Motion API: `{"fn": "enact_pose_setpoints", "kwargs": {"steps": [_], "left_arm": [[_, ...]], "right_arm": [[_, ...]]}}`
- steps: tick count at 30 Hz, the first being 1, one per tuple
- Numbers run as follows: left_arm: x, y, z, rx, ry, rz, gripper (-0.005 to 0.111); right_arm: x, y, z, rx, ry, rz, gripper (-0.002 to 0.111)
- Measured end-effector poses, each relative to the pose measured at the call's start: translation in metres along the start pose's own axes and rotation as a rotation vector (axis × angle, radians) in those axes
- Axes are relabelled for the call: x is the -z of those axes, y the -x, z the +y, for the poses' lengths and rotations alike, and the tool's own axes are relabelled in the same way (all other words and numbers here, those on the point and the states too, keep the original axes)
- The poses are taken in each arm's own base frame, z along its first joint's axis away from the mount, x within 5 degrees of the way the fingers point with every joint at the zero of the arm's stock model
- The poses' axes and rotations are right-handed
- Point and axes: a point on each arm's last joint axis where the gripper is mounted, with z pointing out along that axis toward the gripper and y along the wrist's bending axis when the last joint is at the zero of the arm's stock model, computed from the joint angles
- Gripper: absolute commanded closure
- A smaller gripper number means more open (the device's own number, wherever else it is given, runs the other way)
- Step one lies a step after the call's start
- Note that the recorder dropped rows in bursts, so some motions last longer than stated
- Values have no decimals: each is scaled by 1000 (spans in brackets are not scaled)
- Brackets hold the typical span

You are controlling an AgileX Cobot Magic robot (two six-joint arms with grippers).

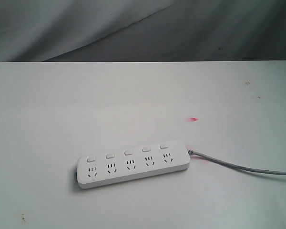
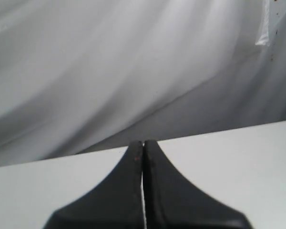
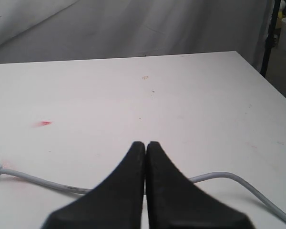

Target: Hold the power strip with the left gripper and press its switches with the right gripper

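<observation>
The white power strip (image 1: 132, 164) lies flat on the white table (image 1: 62, 105), slightly slanted, in the exterior view. Its row of small white switches (image 1: 128, 152) runs along the far side, one above each socket. A grey cord (image 1: 238, 166) leaves its right end and runs off to the right; the same cord (image 3: 43, 182) passes behind my right gripper. Neither arm shows in the exterior view. My left gripper (image 2: 143, 142) is shut with nothing in it, over bare table. My right gripper (image 3: 146, 143) is shut and empty, above the cord.
A small red mark (image 1: 194, 119) sits on the table beyond the strip's right end, and shows as a red mark (image 3: 41, 124) in the right wrist view. Grey cloth (image 1: 133, 28) hangs behind the table's far edge. The table's right edge (image 3: 264, 78) drops off beside a dark pole.
</observation>
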Motion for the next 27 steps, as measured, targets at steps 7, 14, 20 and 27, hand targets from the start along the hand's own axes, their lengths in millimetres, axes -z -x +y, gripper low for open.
{"fn": "enact_pose_setpoints", "kwargs": {"steps": [7, 14, 20, 27], "left_arm": [[-63, 36, -2, -70, -88, 312, 107], [-113, 10, -29, -216, -437, 488, 107], [-133, -15, -42, -303, -611, 498, 107], [-144, -48, -52, -405, -748, 496, 107]], "right_arm": [[0, 0, 0, 0, 0, 0, 108], [0, 0, 0, 0, 0, 0, 108], [0, 0, 0, 0, 0, 0, 108], [0, 0, 0, 0, 0, 0, 108]]}}
